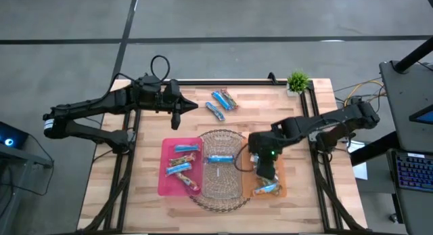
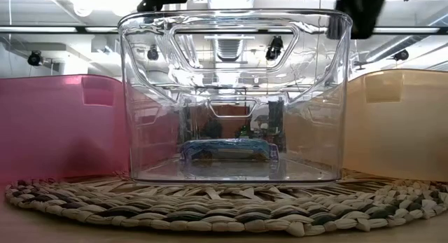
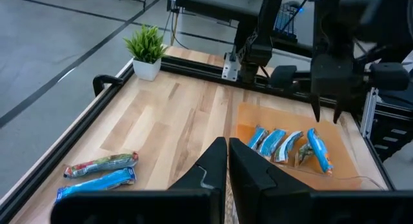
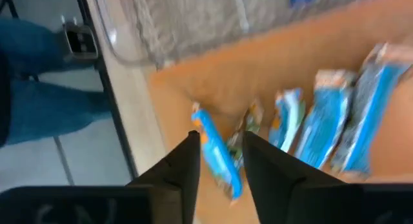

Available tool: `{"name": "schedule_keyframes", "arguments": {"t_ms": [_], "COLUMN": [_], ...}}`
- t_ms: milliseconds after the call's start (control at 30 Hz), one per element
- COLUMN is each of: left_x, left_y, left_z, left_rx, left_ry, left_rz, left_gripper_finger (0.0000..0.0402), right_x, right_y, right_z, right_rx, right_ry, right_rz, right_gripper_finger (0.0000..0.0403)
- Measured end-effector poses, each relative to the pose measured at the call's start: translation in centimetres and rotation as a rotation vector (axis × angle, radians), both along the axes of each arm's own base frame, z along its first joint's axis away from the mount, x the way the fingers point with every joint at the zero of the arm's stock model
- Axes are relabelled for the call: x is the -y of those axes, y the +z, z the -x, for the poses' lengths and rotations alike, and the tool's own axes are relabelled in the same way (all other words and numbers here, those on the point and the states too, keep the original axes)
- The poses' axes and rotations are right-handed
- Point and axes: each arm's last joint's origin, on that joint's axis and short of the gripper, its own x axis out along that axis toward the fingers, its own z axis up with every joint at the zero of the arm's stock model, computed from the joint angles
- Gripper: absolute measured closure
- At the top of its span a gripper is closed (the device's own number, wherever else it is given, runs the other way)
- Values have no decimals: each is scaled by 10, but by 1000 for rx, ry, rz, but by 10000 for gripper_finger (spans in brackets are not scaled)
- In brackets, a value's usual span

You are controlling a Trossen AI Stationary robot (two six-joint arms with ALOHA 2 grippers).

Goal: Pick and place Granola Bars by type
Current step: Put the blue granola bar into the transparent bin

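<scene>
Blue bar under the right gripper: a blue-wrapped granola bar (image 4: 218, 153) lies in the orange bin (image 4: 193, 88), directly below and between the right gripper's fingers; whether the pads touch it cannot be told.
Other bars in the orange bin: several more blue bars (image 4: 322, 121) lie side by side just beyond that gripper, away from the fingertips; the left wrist view shows them as a row (image 3: 277, 143) on the orange floor.
Right gripper: the right gripper (image 1: 265, 168) hangs over the orange bin, fingers set apart with a narrow gap, nothing clearly pinched.
Clear bin: a clear bin (image 2: 231, 96) stands on a round woven mat (image 2: 224, 204) just beside the right gripper, toward the table's middle; one blue bar (image 2: 227, 148) lies on its floor.
Pink bin: a pink bin (image 1: 164, 168) sits on the far side of the clear bin from the right gripper, holding brown and blue bars (image 1: 183, 166).
Loose bars: two or three bars (image 1: 222, 103) lie on the bare wooden table (image 1: 135, 181), between the two grippers, nearer the left one.
Left gripper: the left gripper (image 1: 177, 116) hovers above the table short of the loose bars, fingers pressed together, holding nothing.
Plant: a small potted plant (image 1: 297, 81) stands at the table corner behind the right arm.
</scene>
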Motion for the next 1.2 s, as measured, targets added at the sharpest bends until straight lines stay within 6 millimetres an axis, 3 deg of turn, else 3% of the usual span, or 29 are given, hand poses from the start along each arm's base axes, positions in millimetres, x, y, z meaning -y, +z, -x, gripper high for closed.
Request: {"name": "schedule_keyframes", "arguments": {"t_ms": [333,733,1200], "left_x": [0,0,0], "left_y": [0,0,-1], "left_z": [0,0,-1], "left_rx": [0,0,0], "left_ry": [-1,-2,8], "left_rz": [-3,-6,29], "left_gripper_finger": [401,401,401], "right_x": [35,55,65], "right_y": [29,54,61], "right_z": [-18,-33,-37], "right_rx": [196,470,514], "right_ry": [-33,48,31], "right_rz": [58,135,151], "right_gripper_finger": [390,394,394]}}
